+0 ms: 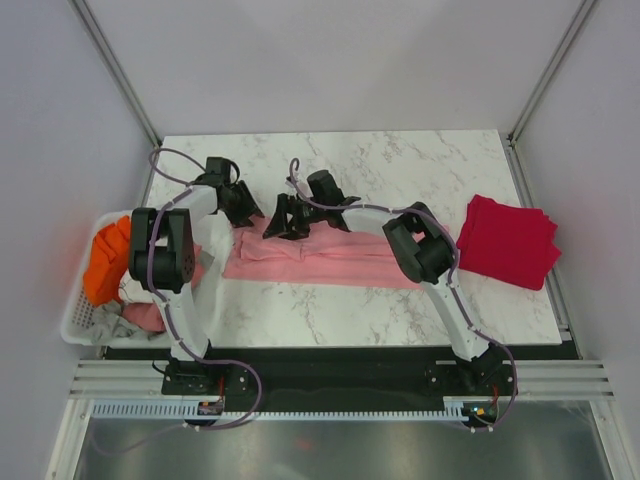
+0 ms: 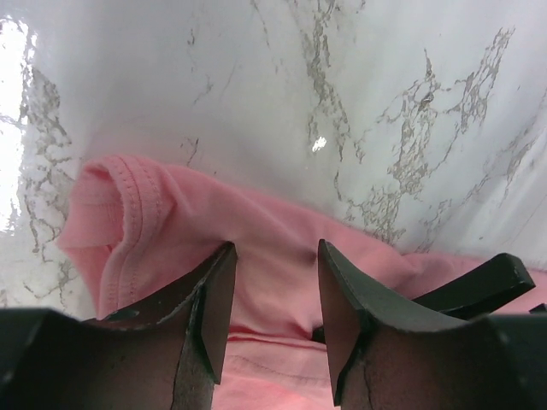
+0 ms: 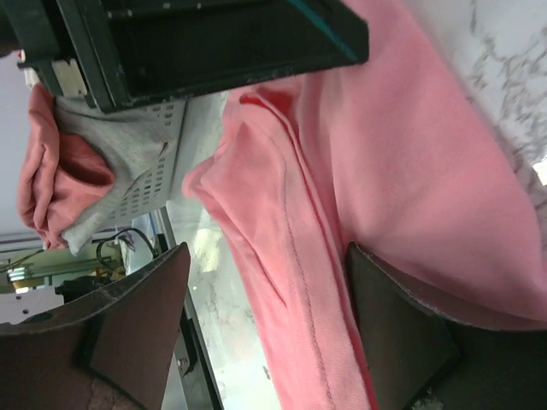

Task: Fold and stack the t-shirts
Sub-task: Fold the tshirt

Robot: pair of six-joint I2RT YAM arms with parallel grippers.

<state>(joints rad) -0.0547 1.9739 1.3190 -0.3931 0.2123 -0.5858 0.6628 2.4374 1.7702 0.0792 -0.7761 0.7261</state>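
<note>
The light pink t-shirt (image 1: 320, 262) lies as a long flat strip across the middle of the marble table. The crimson red t-shirt (image 1: 505, 240) lies folded at the right. My left gripper (image 1: 245, 212) is at the pink shirt's far left corner. In the left wrist view it (image 2: 273, 299) is open, jaws astride the pink cloth (image 2: 282, 231) beside a hemmed sleeve (image 2: 128, 201). My right gripper (image 1: 283, 225) is close beside it on the shirt's far edge. In the right wrist view it (image 3: 269, 325) is open, with a stitched pink fold (image 3: 299, 282) between the jaws.
A white basket (image 1: 75, 310) stands at the left table edge, holding orange (image 1: 105, 262), grey and pink garments; it also shows in the right wrist view (image 3: 154, 184). Bare marble lies behind the shirt and in front of it.
</note>
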